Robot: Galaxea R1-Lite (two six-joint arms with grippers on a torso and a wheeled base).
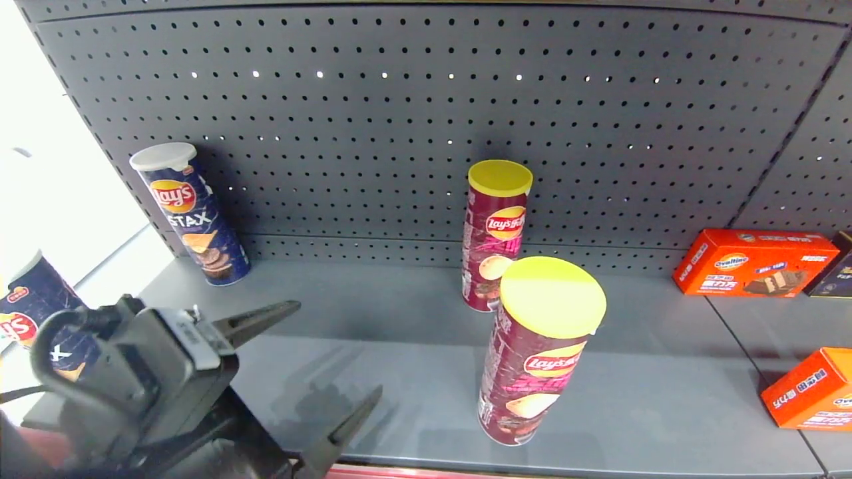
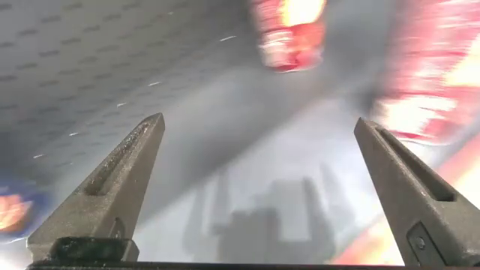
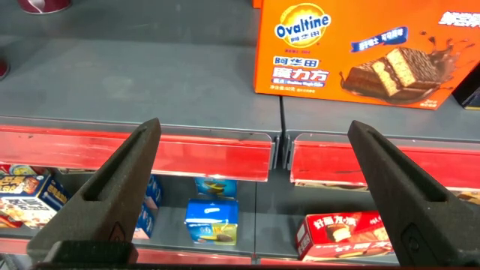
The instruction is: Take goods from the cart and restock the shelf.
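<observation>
Grey shelf (image 1: pixel 665 399) carries two maroon cans, rear can (image 1: pixel 496 233) by the back panel, front can (image 1: pixel 539 359) nearer the edge; two blue cans (image 1: pixel 193 213) far left; two orange boxes, rear box (image 1: pixel 755 263) and front box (image 1: pixel 809 389), at right. Left pincer (image 1: pixel 339 346) hangs above the shelf's front left, spread wide, empty. Right pincer (image 3: pixel 255 124) likewise wide, holding nothing, facing the shelf edge.

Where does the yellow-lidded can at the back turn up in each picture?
Head view: back can, centre, against the pegboard.
Left wrist view: likely it, a red blur at the top edge.
Right wrist view: probably its base, a dark-red sliver in a corner.
Shared landmark: grey shelf.
</observation>
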